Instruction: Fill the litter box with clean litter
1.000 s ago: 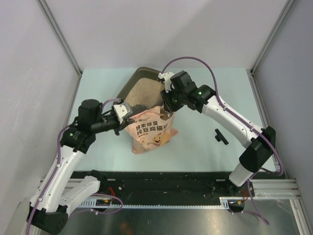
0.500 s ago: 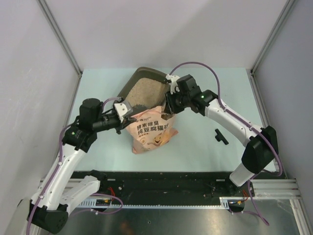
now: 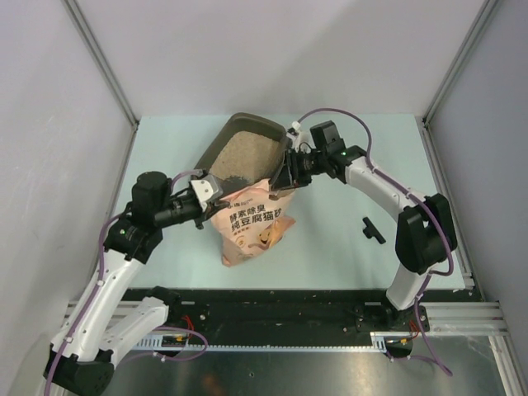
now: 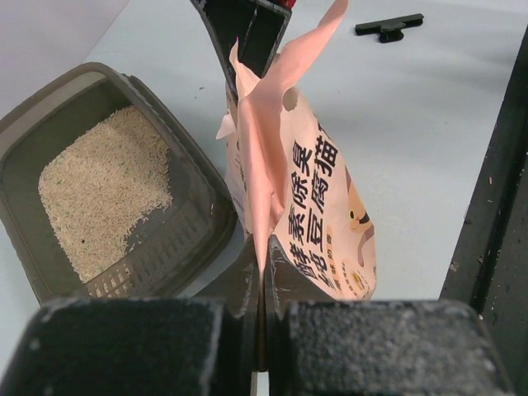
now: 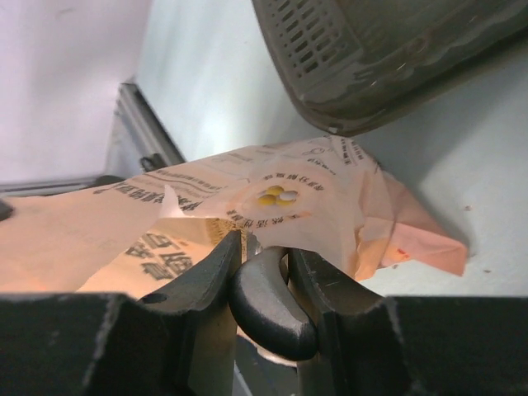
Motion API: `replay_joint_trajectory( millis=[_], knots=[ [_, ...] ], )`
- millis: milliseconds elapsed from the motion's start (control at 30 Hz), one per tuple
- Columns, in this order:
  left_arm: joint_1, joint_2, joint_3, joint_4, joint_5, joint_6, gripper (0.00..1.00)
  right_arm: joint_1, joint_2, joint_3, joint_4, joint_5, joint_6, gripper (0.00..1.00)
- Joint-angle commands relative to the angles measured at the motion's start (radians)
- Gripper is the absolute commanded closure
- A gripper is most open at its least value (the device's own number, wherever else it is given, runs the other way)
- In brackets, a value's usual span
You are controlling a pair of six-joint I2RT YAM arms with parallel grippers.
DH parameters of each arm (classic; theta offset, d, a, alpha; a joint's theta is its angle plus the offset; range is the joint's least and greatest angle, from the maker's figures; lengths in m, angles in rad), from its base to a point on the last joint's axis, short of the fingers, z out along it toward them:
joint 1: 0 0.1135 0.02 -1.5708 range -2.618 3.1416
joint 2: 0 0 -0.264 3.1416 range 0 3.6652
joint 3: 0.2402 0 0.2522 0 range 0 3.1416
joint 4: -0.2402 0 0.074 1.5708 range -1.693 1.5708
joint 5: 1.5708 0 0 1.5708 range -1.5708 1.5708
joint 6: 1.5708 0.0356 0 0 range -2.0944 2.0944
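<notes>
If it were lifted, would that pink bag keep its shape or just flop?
It probably flops: the bag top creases thinly between the left pincer and right pincer. Its belly bulges, so it is likely bottom-heavy and apt to sag.

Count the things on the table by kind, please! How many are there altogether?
litter box: 1
clean litter, one pile in the box: 1
pink litter bag: 1
black clip: 1
Total: 4
</notes>
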Motion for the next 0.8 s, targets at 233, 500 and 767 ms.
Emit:
replay_joint_trajectory(
  millis=[233,500,767],
  knots=[
    [-0.009,-0.02,0.042,0.084,-0.041,0.083,1.0,-0.137,0.051,0.075,0.02,-0.387,0.127,1.0],
    [-0.014,0.003,0.056,0.003,-0.062,0.141,1.0,-0.197,0.098,0.093,0.151,-0.492,0.268,1.0],
    [-0.019,0.0,0.048,-0.014,-0.11,0.123,1.0,-0.214,0.08,0.124,0.182,-0.522,0.299,1.0]
  ],
)
